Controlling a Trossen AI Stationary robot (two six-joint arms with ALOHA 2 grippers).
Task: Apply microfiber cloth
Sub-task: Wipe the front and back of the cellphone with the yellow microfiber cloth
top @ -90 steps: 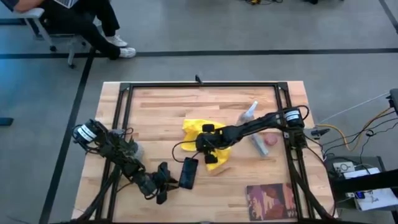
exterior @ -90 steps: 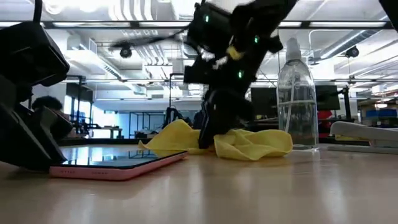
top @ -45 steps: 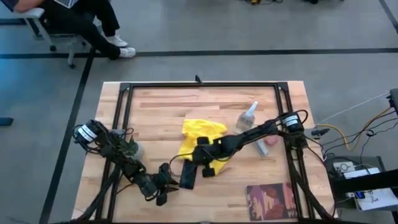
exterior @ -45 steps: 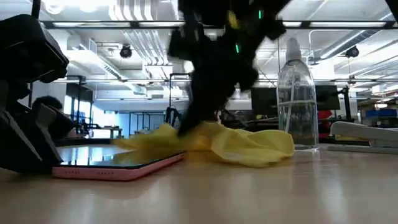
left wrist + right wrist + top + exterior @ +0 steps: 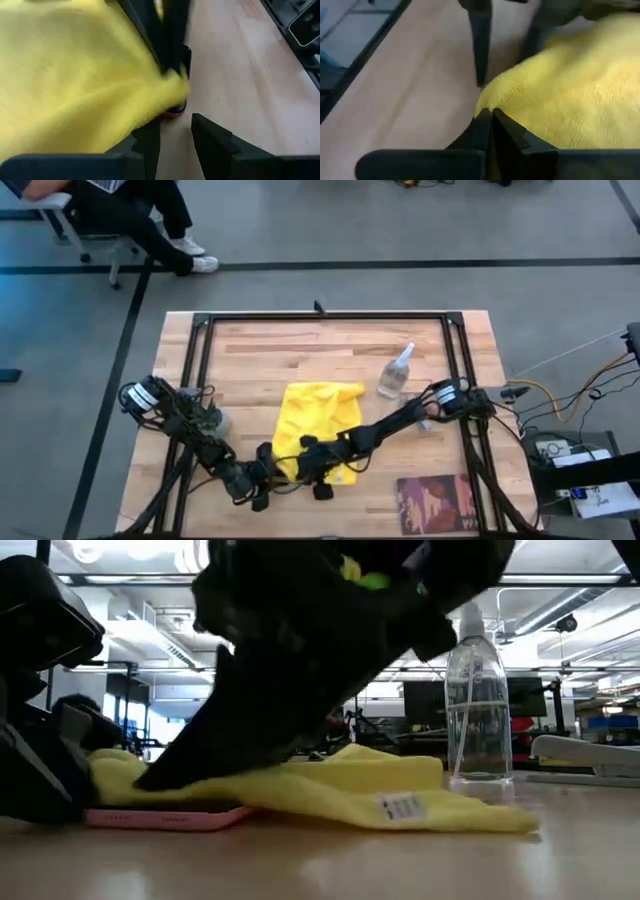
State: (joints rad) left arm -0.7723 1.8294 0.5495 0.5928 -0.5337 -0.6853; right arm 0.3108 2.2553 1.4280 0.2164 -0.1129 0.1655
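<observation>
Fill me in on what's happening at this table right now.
The right gripper has its jaws shut on the microfiber cloth, which is spread over the pink-cased phone near the table's front edge. The left gripper sits right beside the phone, jaws open. A clear spray bottle stands farther back, apart from the cloth.

We see a soft, matt, nubbly fabric microfiber cloth (image 5: 313,420), a clear glossy plastic spray bottle (image 5: 396,373), a pale smooth-grained wooden table (image 5: 270,355), a matt black metal frame (image 5: 320,319)
</observation>
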